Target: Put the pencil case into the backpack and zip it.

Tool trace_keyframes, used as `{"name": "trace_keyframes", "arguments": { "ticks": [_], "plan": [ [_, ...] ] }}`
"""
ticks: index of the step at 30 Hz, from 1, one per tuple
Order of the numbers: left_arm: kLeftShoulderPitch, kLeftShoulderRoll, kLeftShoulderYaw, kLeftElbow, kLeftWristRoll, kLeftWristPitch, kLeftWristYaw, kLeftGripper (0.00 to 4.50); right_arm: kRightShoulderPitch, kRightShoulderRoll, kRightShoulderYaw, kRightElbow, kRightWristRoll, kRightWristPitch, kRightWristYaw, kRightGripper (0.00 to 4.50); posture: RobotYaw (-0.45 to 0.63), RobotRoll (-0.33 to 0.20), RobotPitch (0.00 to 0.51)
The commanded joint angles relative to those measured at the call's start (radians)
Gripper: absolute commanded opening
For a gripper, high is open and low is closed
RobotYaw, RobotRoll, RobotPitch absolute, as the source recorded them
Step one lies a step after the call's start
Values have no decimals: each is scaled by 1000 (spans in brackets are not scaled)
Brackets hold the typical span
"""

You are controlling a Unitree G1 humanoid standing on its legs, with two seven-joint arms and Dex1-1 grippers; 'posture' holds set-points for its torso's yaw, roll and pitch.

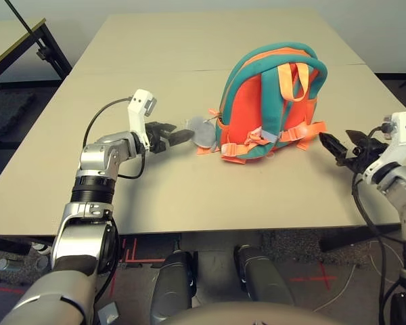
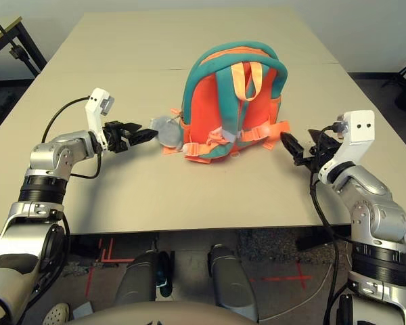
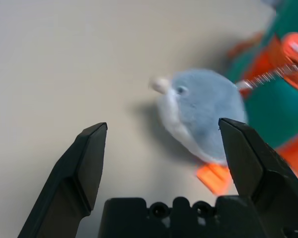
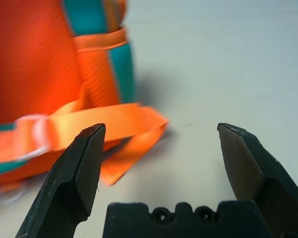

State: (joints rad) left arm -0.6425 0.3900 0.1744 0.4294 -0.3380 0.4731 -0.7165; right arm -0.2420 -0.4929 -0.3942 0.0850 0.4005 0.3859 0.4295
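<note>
Bright, even overhead light falls on my beige matte tabletop (image 1: 189,183); shadows stay soft. In my wrist views the orange-and-teal fabric backpack (image 4: 30,59) and grey plush toy (image 3: 203,114) blur.

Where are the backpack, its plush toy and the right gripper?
backpack (image 1: 252,108), left eye view, orange back panel.
plush toy (image 3: 203,109), left wrist view, grey body.
right gripper (image 2: 301,149), right eye view, between the open fingertips.

The backpack (image 1: 271,101) stands with its straps facing the camera, hiding its front and zip.
</note>
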Motion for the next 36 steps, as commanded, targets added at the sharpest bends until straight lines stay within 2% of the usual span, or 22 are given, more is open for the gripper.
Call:
{"name": "trace_keyframes", "arguments": {
  "ticks": [1,14,24,36],
  "plan": [
    [25,-17,53,9,8,-114,83,4500,-15,10,15,74,-42,-85,-13,4473,-209,0,112],
    [58,-8,171,134,41,-361,354,4500,-88,1,-7,311,-72,-291,-42,4473,-168,0,131],
    [41,39,199,248,54,-479,426,4500,-159,5,11,444,-100,-389,-92,4473,-121,0,130],
    [50,66,204,292,54,-519,436,4500,-203,3,27,521,-150,-437,-150,4473,-116,0,133]
  ]
}}
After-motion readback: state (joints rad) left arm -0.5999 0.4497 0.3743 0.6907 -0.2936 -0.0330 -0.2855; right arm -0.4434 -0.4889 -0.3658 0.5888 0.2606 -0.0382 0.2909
